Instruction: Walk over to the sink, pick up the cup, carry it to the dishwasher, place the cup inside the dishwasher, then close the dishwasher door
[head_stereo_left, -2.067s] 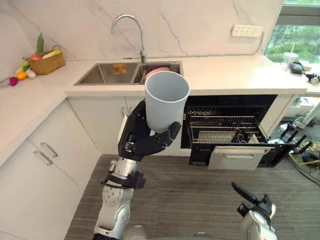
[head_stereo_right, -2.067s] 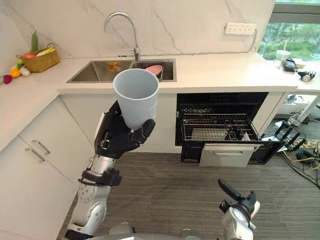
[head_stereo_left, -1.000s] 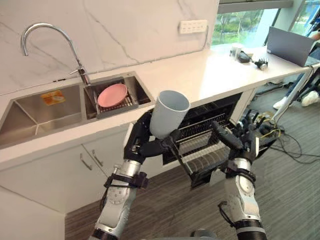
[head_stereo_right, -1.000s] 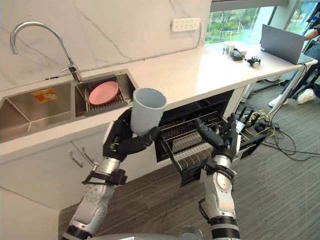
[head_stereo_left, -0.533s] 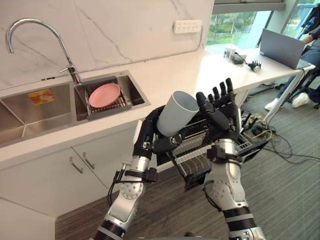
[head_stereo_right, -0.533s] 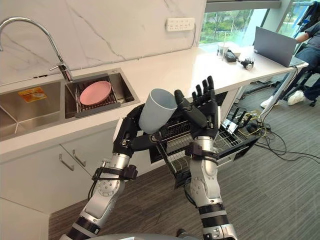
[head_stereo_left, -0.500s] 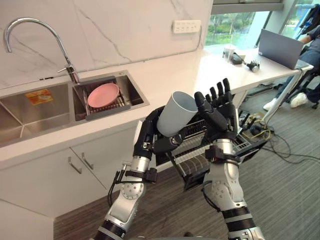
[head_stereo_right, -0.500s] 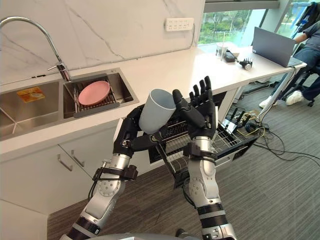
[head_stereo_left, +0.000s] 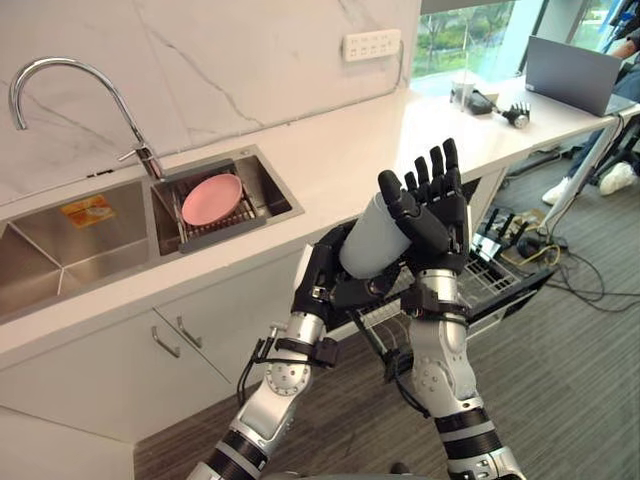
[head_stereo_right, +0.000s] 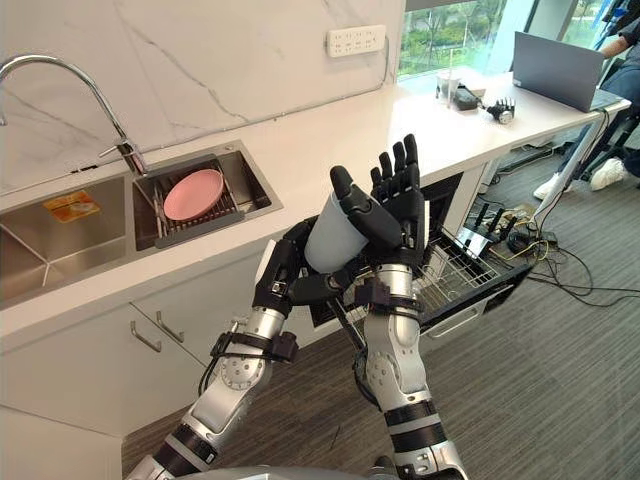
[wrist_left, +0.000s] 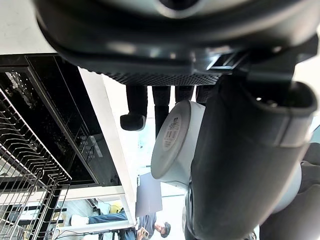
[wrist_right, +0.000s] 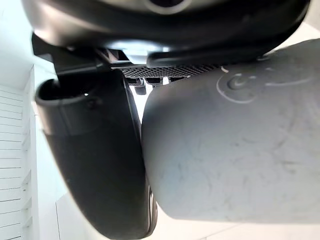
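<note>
The pale grey-blue cup (head_stereo_left: 366, 243) is tilted in the air between both hands, in front of the counter and above the dishwasher. My left hand (head_stereo_left: 332, 283) is shut round its lower part, with the thumb (wrist_left: 240, 165) along the wall of the cup (wrist_left: 175, 145). My right hand (head_stereo_left: 440, 215) is held up with straight fingers, its palm against the cup's upper end and its thumb (wrist_right: 95, 160) lying across the cup (wrist_right: 225, 150). The dishwasher stands open under the counter, its wire rack (head_stereo_right: 452, 272) pulled out over the lowered door (head_stereo_right: 478, 303).
To the left, the steel sink (head_stereo_left: 95, 235) holds a pink plate (head_stereo_left: 211, 199) under a curved faucet (head_stereo_left: 60, 75). The white counter (head_stereo_left: 340, 160) runs right to a laptop (head_stereo_left: 575, 70) and small items. A person's shoe (head_stereo_left: 615, 178) and cables lie on the floor at right.
The right hand has come up against the cup, its thumb now across it. The cup has tipped further over and sits a little more to the right. The camera has shifted slightly.
</note>
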